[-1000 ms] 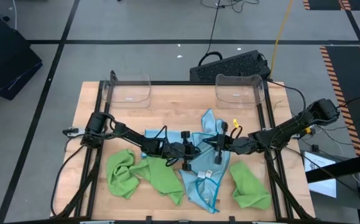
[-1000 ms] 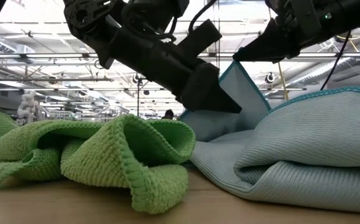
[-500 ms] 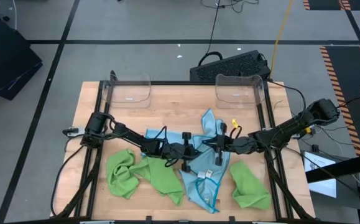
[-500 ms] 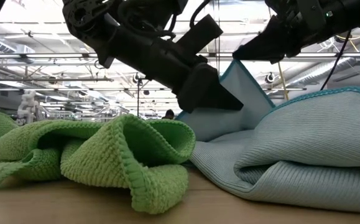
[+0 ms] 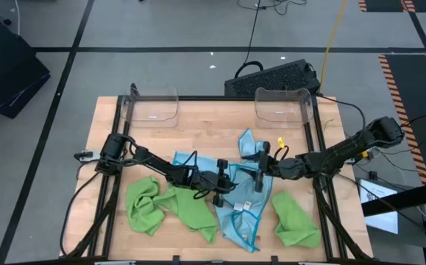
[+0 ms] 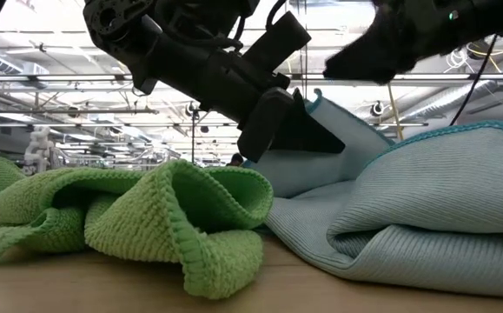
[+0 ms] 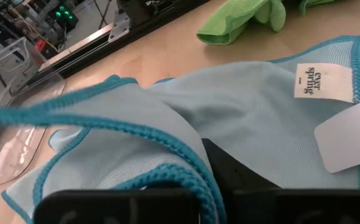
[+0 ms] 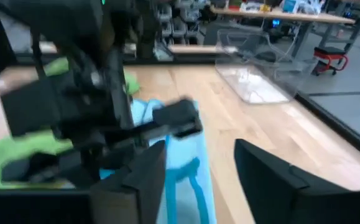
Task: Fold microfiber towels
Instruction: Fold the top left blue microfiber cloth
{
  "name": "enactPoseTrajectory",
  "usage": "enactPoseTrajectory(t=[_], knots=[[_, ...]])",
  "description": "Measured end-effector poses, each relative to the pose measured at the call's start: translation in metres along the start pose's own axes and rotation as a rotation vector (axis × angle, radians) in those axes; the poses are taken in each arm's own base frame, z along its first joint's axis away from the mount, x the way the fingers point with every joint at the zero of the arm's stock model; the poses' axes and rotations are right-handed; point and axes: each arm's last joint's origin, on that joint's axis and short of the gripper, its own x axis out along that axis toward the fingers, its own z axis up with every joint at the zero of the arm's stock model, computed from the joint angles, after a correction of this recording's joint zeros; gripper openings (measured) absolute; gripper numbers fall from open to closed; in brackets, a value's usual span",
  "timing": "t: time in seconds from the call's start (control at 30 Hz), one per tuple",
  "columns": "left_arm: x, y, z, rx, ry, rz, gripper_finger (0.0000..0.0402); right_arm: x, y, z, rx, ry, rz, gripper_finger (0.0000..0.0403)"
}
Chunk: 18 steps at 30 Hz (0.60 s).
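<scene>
Towels first, from overhead: I count one light blue towel (image 5: 243,193) crumpled at the middle of the tabletop (image 5: 198,132), and green cloth in two places, a rumpled green towel (image 5: 170,207) on the left and a folded green towel (image 5: 296,219) on the right. Two clear bins (image 5: 154,107) stand at the far edge. My left claw (image 5: 225,182) sits over the blue towel's near-centre, and the right claw (image 5: 259,166) hovers just beside it over the same cloth.

At tabletop height, the left claw (image 6: 273,122) is clenched on a raised teal-edged fold of the blue towel.

Through the left wrist, the blue hem runs between my fingers, and I read two white tags (image 7: 319,79) on the cloth.

Through the right wrist, the right claw's fingers (image 8: 139,180) stand apart, released, gripping nothing.
</scene>
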Motion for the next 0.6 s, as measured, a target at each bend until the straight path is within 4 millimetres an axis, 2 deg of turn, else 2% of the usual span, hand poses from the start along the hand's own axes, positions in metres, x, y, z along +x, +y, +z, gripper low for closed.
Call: enactPoseTrajectory(t=[0.13, 0.3, 0.43, 0.6], knots=[[0.0, -0.001, 0.001, 0.006, -0.002, -0.003, 0.0008, -0.016, -0.006, 0.005, 0.016, 0.04, 0.044, 0.0238], [-0.001, -0.002, 0.003, 0.026, -0.029, -0.003, 0.0012, -0.029, -0.011, -0.005, 0.124, 0.206, 0.13, 0.0274], [-0.001, -0.002, 0.004, 0.046, -0.033, -0.003, 0.0016, -0.027, -0.011, -0.013, 0.151, 0.28, 0.135, 0.0291], [-0.001, -0.002, 0.003, 0.048, -0.027, -0.006, 0.0006, -0.014, -0.015, -0.016, 0.188, 0.294, 0.146, 0.032]])
